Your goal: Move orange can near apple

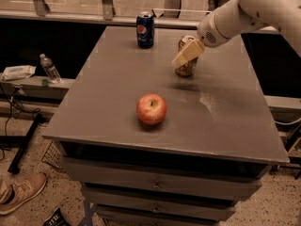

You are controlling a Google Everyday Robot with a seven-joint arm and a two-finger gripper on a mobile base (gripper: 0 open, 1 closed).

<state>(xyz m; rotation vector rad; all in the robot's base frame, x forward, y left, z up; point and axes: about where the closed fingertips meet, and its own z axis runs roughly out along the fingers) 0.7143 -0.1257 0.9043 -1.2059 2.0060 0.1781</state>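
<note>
Orange can [186, 68] upright on my grey desk [113, 93], apple [151, 109] well apart; jaws at the can's top, opening I cannot tell; Pepsi can [145, 29] behind.

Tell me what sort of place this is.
Probably a robot test lab: a grey drawer cabinet serves as table, cables trail across the speckled floor, and the gripper hovers at the orange can.

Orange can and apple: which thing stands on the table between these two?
Nothing: in the camera view only bare table lies between the orange can and the apple. The gripper is at the can's upper part.
</note>
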